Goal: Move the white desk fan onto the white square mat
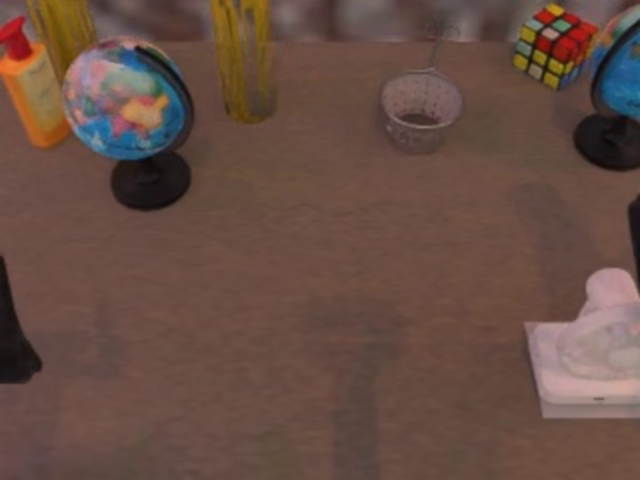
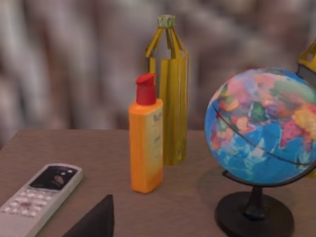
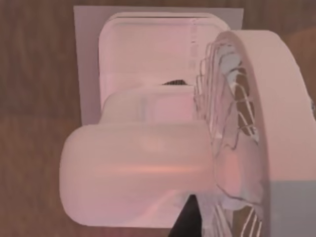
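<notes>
We see the white desk fan [image 1: 604, 325] standing on the white square mat [image 1: 545, 400]; our right gripper, apparently just above the fan, hides its fingers, so we cannot tell their state.

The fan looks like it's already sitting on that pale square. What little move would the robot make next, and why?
Probably the right arm should lift straight up and away. The white desk fan already stands with its base inside the white square mat at the table's right edge, the mat's border showing around it in the right wrist view. Whether the right end effector is open cannot be seen. The left arm is parked at the left edge.
</notes>
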